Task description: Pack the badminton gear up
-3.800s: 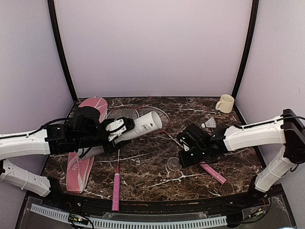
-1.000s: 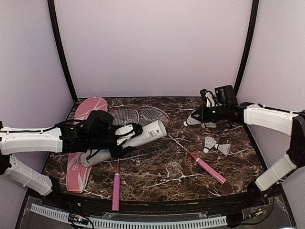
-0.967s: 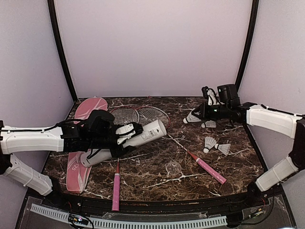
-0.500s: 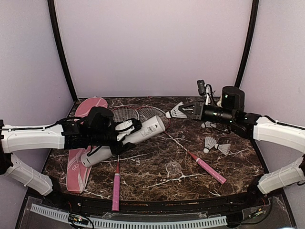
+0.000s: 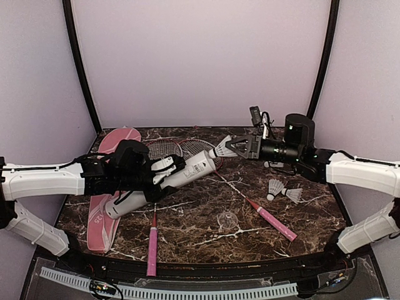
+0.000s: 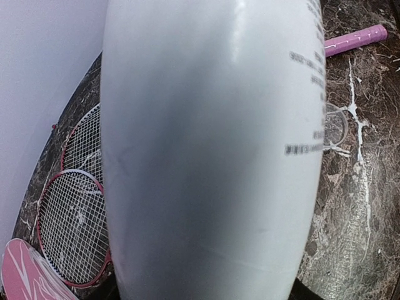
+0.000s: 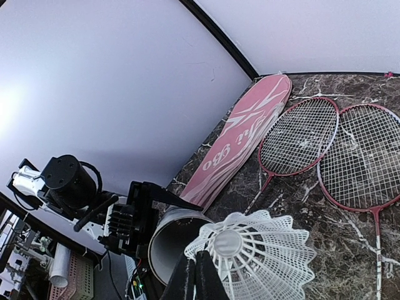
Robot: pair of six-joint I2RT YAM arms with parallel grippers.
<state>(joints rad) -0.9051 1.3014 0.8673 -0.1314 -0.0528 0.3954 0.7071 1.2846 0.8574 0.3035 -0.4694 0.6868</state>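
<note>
**When loading a shuttlecock into the tube: align first, then insert**

1. Hold the white tube (image 5: 197, 167) steady in the left gripper (image 5: 164, 172), jaws clamped across its body, open mouth lifted off the table (image 5: 200, 247) and tilted toward the right arm.
2. Present the shuttlecock (image 5: 222, 150) cork first, pinched at the skirt rim between the closed jaws of the right gripper (image 5: 236, 147). Note its position: just beside the tube mouth, not yet inside.
3. Centre the cork on the mouth, checking through the right wrist view, before pushing in. Avoid snagging feathers on the rim. Release only once seated.

Surroundings, near edge to far wall:
- Ignore the pink handle (image 5: 152, 247) at the near edge, the small clear disc (image 5: 228, 219), probably the tube cap, and the second pink handle (image 5: 275, 224).
- Leave the three loose shuttlecocks (image 5: 275, 187) on the table beneath the right arm for later.
- Mind the pink racquet cover (image 5: 103, 212), lying flat and partly under the left arm.
- Stay above the two racquet heads (image 5: 164, 150), lying flat behind the tube, below the approach path.
</note>
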